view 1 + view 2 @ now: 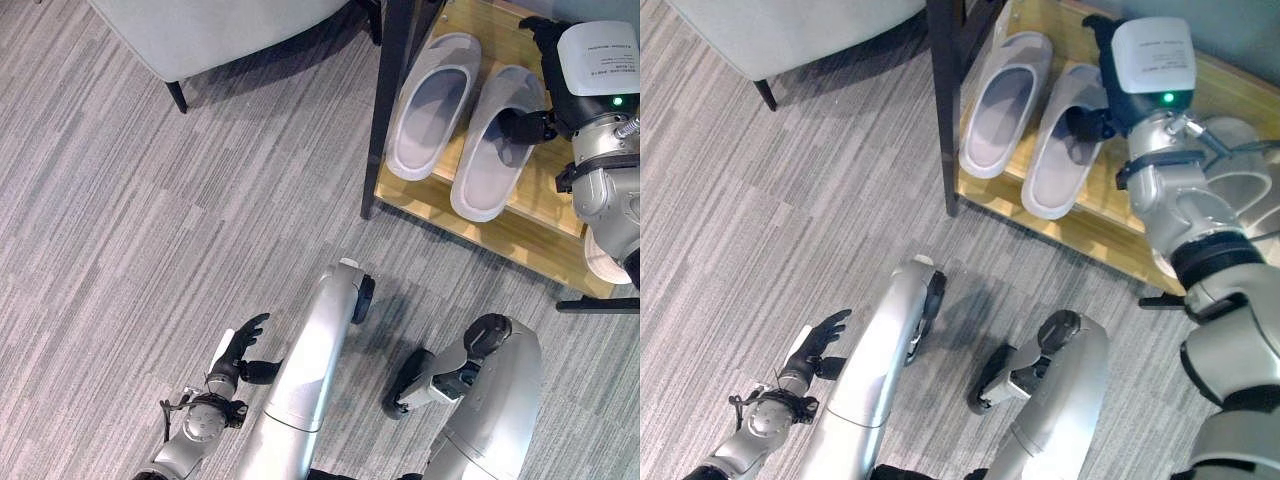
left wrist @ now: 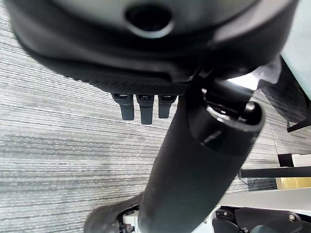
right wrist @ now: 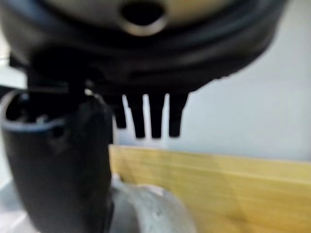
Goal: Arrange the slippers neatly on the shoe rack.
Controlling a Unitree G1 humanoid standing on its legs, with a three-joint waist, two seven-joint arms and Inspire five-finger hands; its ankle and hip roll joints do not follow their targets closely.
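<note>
A wooden shoe rack (image 1: pixel 520 235) with a dark upright post fills the upper right of the left eye view, its upper shelf carrying two pale grey slippers side by side, toes pointing away from the robot. The left slipper (image 1: pixel 432 105) sits slightly further back than the right slipper (image 1: pixel 497 140), whose heel reaches closer to the shelf's front edge, so the pair is close to parallel but not quite level. The right hand (image 1: pixel 535 118) reaches in from the right of the frame and has its thumb in the opening of the right slipper; in the right wrist view its fingers (image 3: pixel 156 116) hang straight and relaxed, holding nothing. The step in hand appears to be the final squaring-up of the pair. Done well, it calls for a light sideways and backward nudge with flat fingers, keeping the slipper sliding on the shelf rather than tipping, and stopping once the heels line up. A grey armchair (image 1: pixel 220 30) stands at upper left. The left hand (image 1: pixel 240 345) hangs idle at lower left over the striped grey carpet (image 1: pixel 150 220), fingers loosely extended and empty.
</note>
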